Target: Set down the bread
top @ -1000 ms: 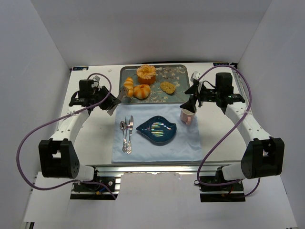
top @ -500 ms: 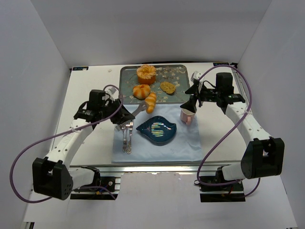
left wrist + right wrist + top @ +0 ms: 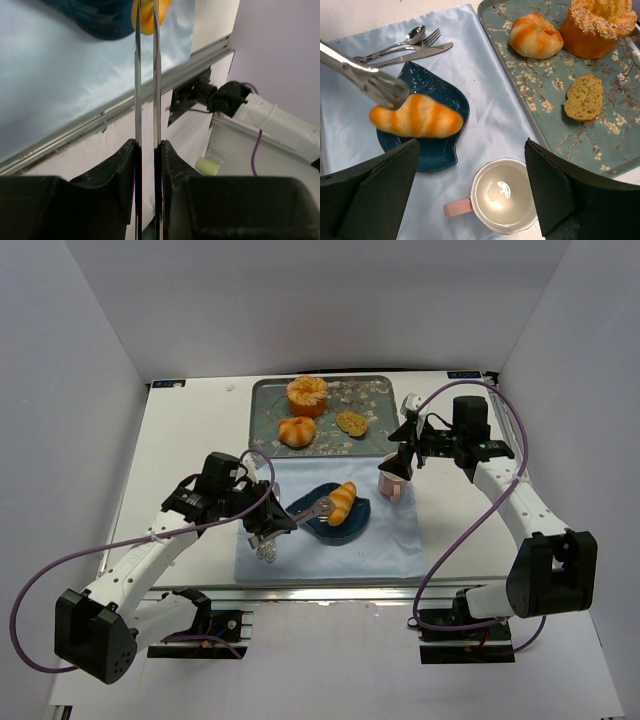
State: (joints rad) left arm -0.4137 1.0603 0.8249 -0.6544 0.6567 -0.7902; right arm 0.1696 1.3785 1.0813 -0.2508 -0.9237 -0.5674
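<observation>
My left gripper (image 3: pixel 270 519) is shut on a pair of metal tongs (image 3: pixel 311 510). The tongs pinch an orange-striped crescent bread (image 3: pixel 344 501) and hold it just over the dark blue leaf-shaped plate (image 3: pixel 337 529). In the left wrist view my gripper (image 3: pixel 148 146) clamps the two tong blades (image 3: pixel 137 75), with the bread (image 3: pixel 146 14) at their tips over the plate (image 3: pixel 97 20). The right wrist view shows the bread (image 3: pixel 417 118), the tongs (image 3: pixel 367 80) and the plate (image 3: pixel 439 150). My right gripper (image 3: pixel 401 454) is open and empty, above a pink-handled mug (image 3: pixel 506 194).
A patterned tray (image 3: pixel 375 438) at the back holds a round roll (image 3: pixel 297 431), a muffin (image 3: pixel 307 395) and a bread slice (image 3: pixel 351 422). A fork, spoon and knife (image 3: pixel 405 46) lie on the blue cloth (image 3: pixel 385 540) left of the plate. The mug (image 3: pixel 392 483) stands right of the plate.
My left arm has carried the bread in the tongs from the tray forward and right, to over the blue plate. The right arm has barely moved.
</observation>
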